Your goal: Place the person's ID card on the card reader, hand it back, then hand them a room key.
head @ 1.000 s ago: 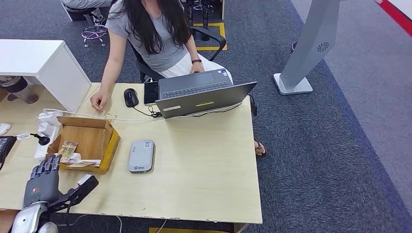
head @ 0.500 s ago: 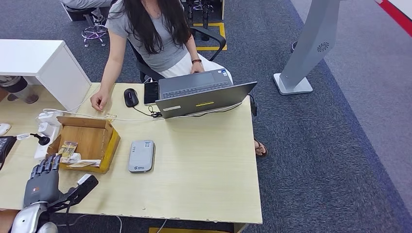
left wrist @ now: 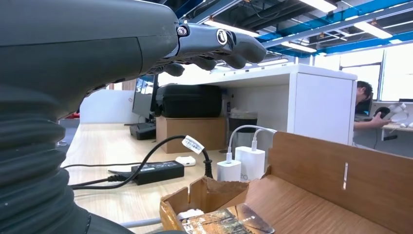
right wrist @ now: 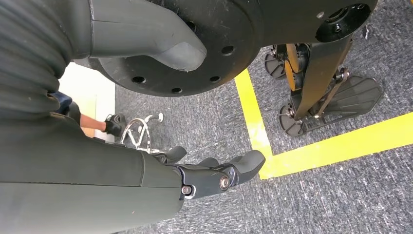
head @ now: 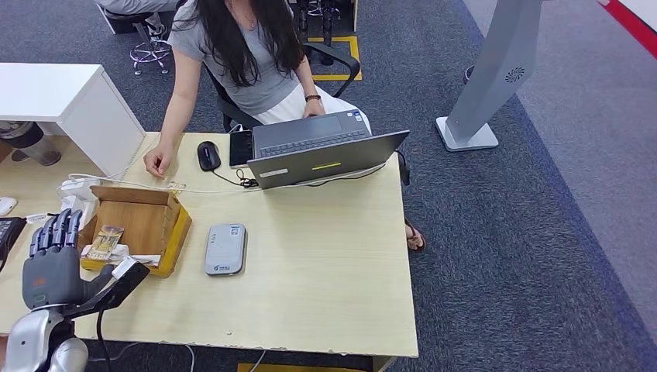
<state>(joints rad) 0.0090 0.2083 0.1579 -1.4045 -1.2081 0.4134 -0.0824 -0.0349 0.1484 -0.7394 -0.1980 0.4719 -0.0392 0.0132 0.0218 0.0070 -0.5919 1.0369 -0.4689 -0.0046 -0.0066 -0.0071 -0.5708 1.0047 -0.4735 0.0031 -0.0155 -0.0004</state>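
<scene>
— Head view: what changed at the desk?
— The left hand (head: 48, 260), fingers spread and holding nothing, has risen from the table's near edge to just beside the cardboard box (head: 138, 218), where the cards (head: 104, 240) lie.
— And the card reader (head: 225, 249)?
— Unmoved, bare, right of the box.
— The right hand (right wrist: 214, 173)?
— Hanging over grey carpet, fingers loosely extended, empty. The person (head: 236, 54) remains seated at the laptop (head: 325, 151).

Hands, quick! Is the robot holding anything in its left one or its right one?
Left hand: open, fingers spread, holding nothing, raised beside the cardboard box.
Right hand: empty, hanging over the floor, fingers slightly curled but apart.
</scene>
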